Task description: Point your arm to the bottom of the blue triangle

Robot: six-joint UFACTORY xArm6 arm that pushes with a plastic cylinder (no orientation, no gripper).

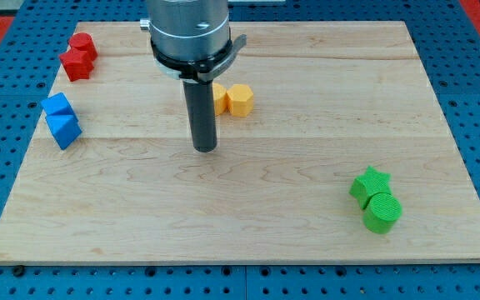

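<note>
The blue triangle [64, 130] lies near the board's left edge, touching a blue cube [57, 106] just above it. My tip [205, 148] rests on the wooden board near the middle, well to the right of the blue triangle and slightly lower than its centre. The rod hangs from the grey arm head [187, 33] at the view's top.
Two red blocks [78, 57] sit at the top left. An orange hexagon [240, 99] and a yellow block [220, 98] lie just right of the rod. A green star [369, 183] and green cylinder [382, 212] sit at the lower right. The wooden board [307, 242] ends on blue pegboard.
</note>
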